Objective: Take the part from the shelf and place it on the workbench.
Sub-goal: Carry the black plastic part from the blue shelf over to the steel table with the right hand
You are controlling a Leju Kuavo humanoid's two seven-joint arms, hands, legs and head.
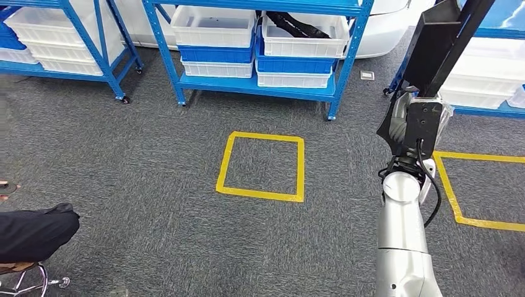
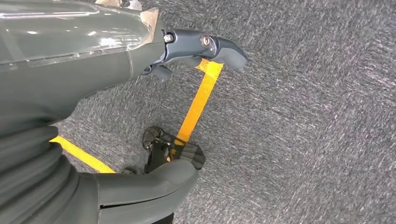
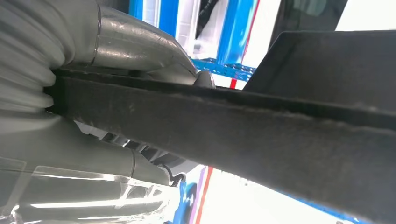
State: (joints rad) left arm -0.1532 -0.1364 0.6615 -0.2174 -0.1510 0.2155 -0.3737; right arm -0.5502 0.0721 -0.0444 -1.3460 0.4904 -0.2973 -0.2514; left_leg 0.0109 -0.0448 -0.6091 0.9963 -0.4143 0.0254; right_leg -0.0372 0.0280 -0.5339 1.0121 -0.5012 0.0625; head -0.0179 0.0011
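1. The right hand (image 1: 412, 127) grips the black part (image 1: 442, 43), holding it upright at the right of the scene, in front of the blue shelf (image 1: 257, 83).
2. The left hand (image 2: 140, 107) hangs over the carpet (image 1: 155, 154), fingers apart, holding nothing.
3. Judged step: carrying; the part is off the shelf.
4. Next calls for keeping the long part steady.
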